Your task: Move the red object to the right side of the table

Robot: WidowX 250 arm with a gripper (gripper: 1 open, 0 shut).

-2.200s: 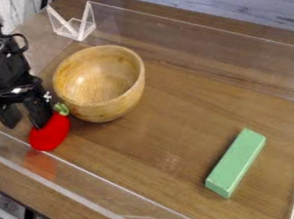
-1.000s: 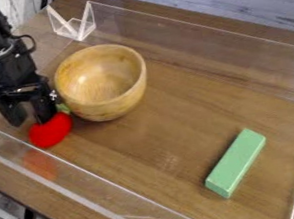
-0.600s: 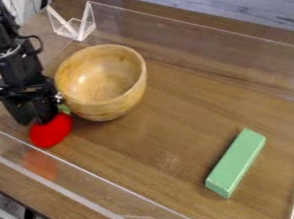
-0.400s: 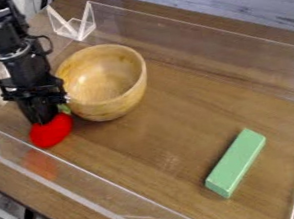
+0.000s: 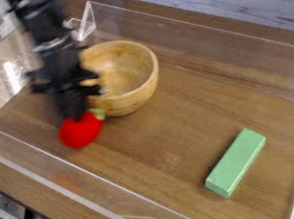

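- The dark robot arm [image 5: 51, 38] is coming in from the upper left of the view, its upper part running out past the top edge.
- It is reaching downward, close to upright.
- The gripper [image 5: 79, 112] is hanging at its lower end, pointing down at the tabletop.
- Its fingers are gripping, closed rather than spread.
- Arm and gripper are showing blurred, their finer joints smearing together.

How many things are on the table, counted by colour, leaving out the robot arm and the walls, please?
Red: 1, the toy fruit
Light green: 1, the rectangular block
Wood-coloured: 1, the bowl
Total: 3
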